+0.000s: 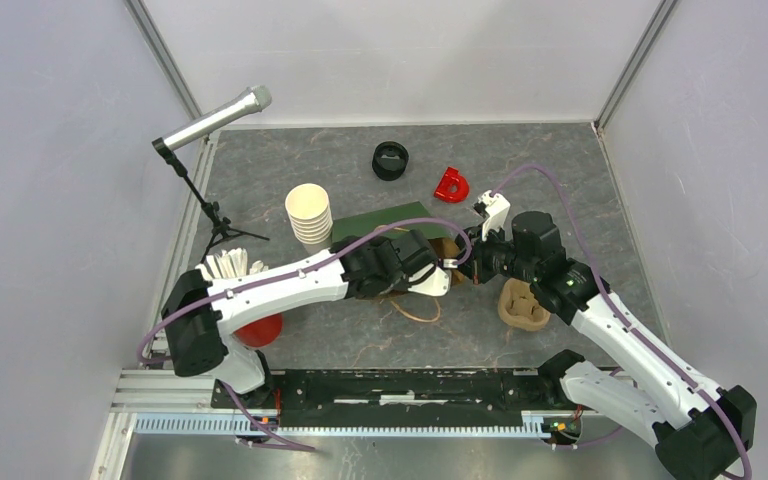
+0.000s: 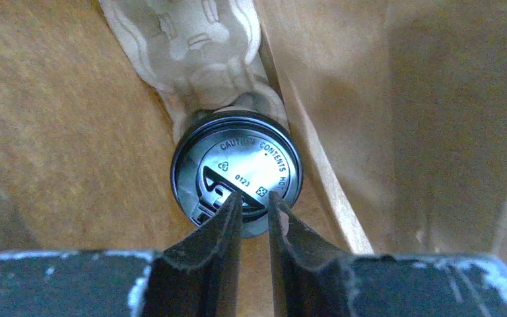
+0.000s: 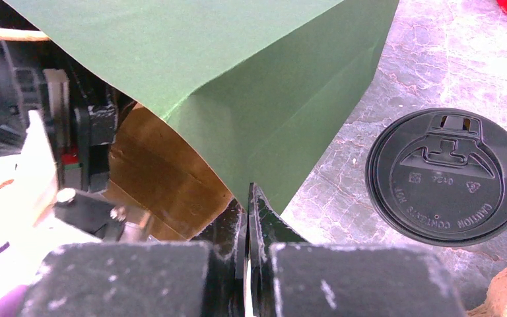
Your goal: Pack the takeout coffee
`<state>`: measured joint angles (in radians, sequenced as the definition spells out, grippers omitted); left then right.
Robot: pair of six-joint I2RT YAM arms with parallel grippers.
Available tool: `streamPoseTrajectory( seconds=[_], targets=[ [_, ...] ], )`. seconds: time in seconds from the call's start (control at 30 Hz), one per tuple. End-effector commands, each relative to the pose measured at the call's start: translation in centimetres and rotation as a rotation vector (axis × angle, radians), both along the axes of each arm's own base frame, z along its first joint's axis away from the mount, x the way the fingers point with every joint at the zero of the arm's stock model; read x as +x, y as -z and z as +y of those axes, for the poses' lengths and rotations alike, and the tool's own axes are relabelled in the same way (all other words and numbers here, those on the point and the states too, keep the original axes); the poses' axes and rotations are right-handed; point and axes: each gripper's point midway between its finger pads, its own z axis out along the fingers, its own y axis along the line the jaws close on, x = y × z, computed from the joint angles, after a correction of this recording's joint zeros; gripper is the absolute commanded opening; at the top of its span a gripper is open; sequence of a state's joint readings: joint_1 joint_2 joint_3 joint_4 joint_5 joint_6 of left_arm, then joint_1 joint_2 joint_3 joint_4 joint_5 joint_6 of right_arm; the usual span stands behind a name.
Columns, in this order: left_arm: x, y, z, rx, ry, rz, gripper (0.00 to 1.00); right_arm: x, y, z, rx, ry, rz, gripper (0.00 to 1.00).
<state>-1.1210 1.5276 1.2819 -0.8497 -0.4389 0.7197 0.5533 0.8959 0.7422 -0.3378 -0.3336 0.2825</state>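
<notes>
A coffee cup (image 2: 236, 168), seen from straight above so that only its black cap shows, sits in the middle of the left wrist view. It is down inside the green paper bag (image 1: 385, 220), between the bag's brown inner walls and at the lower end of a pale moulded tray (image 2: 191, 39) that runs to the top of the frame. The left gripper (image 2: 255, 195) hangs over the near side of that cap with only a narrow slit between its fingers. I cannot tell whether they pinch anything. In the right wrist view the right gripper (image 3: 247, 201) is pressed together on the bag's lower edge at bottom centre, holding the mouth open. On the grey table (image 3: 343, 165) to the right of the bag is another black lid (image 3: 447, 177) — what is under it is hidden. In the overhead view a stack of lidless cups (image 1: 308, 212) stands at upper left of centre, just beside the bag.
</notes>
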Motion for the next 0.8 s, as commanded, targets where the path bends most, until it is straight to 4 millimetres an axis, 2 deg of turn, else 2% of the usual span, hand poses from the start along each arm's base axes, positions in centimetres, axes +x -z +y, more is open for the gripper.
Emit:
streamPoseTrajectory(
  seconds=[0.0,0.3,0.77],
  targets=[
    [1.4,0.2,0.2,0.010,-0.017,-0.031,0.27,0.4,-1.5,0.2,0.014,-0.013,-0.044,0.00],
    [2.9,1.4,1.1,0.012,-0.058,-0.022,0.27,0.3,-1.6,0.2,0.013,-0.013,-0.044,0.00],
    [3.7,3.2,2.2,0.011,-0.093,0.006,0.27,0.3,-1.7,0.3,0.015,-0.021,-0.043,0.00]
  ],
)
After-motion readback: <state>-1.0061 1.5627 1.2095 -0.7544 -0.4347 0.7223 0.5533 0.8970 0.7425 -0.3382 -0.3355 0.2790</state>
